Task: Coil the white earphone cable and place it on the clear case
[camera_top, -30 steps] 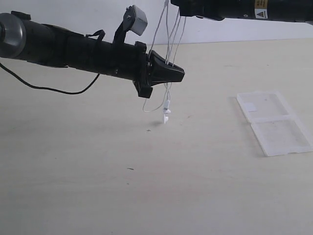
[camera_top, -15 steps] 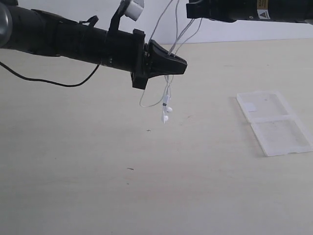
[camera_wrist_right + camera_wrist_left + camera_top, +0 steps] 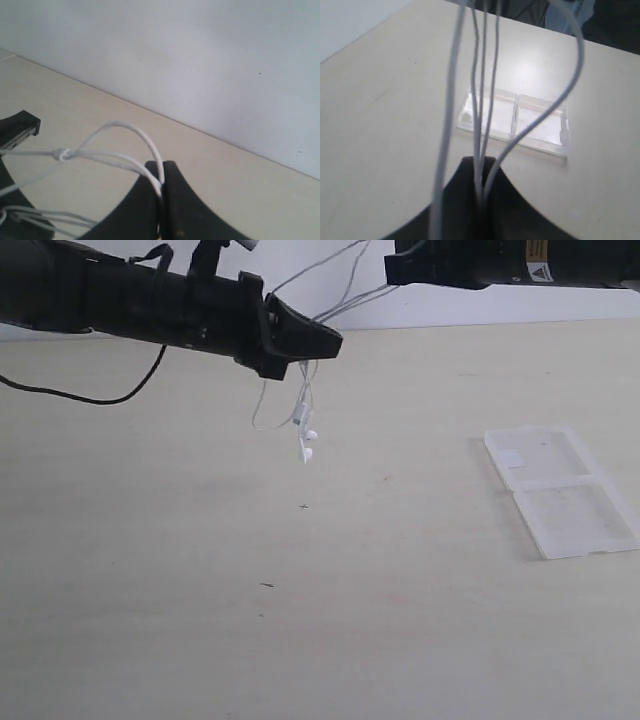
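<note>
The thin white earphone cable (image 3: 301, 420) is clamped by the left gripper (image 3: 325, 343) and right gripper (image 3: 161, 172), well apart from the flat clear plastic case (image 3: 560, 490); its strands should be drawn into gathered loops.

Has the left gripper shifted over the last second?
Yes. The left gripper has risen and drawn leftward in the exterior view, farther from the clear case, which lies unmoved.

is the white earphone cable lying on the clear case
No, the white earphone cable hangs in the air from the left fingers, well apart from the clear case.
</note>
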Controlling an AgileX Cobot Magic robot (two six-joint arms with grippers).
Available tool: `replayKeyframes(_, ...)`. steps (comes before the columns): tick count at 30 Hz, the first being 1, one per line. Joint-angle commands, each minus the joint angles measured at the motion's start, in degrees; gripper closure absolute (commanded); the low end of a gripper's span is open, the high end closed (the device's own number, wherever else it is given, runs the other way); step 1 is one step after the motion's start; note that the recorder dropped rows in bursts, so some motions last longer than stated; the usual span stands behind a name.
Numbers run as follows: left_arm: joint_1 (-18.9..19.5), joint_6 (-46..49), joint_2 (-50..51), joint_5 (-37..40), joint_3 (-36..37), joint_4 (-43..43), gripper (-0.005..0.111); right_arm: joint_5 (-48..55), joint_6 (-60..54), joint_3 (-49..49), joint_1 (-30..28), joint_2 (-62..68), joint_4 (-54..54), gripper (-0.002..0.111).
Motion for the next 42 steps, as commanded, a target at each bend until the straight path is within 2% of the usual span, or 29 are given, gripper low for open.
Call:
replayKeyframes(1,2.7,-0.9,-0.6,4.2,0.1,-3.0,0.107,-0.8,-0.5,-0.4,-0.2,-0.6,0.1,0.108)
replayKeyframes(6,3.2,-0.9,-0.6,7.8,0.1,-6.8,0.107,-2.3,0.6,-0.3,-0.2,-0.4,-1.6,0.108)
replayKeyframes(14,3.2,-0.9,-0.6,9.1,0.1,-9.9,0.107,-5.2,15.3,-0.3,-0.2,-0.3,-14.3,0.108)
replayKeyframes(20,3.3,-0.9,-0.6,10.8,0.1,-10.5,0.107,-7.6,21.5,-0.3,-0.2,2.2,-20.3,0.108)
replayKeyframes(29,3.3,-0.9,-0.6,11.3,0.1,-10.8,0.107,-11.3,24.4,-0.3,-0.2,4.2,-28.3,0.107)
replayKeyframes(33,3.3,-0.9,-0.6,12.1,0.1,-10.4,0.107,-13.8,24.4,-0.3,-0.2,4.2,-28.4,0.099)
replayKeyframes(42,3.3,-1.9,-0.6,12.3,0.1,-7.9,0.107,-13.5,24.4,-0.3,-0.2,4.2,-28.4,0.07)
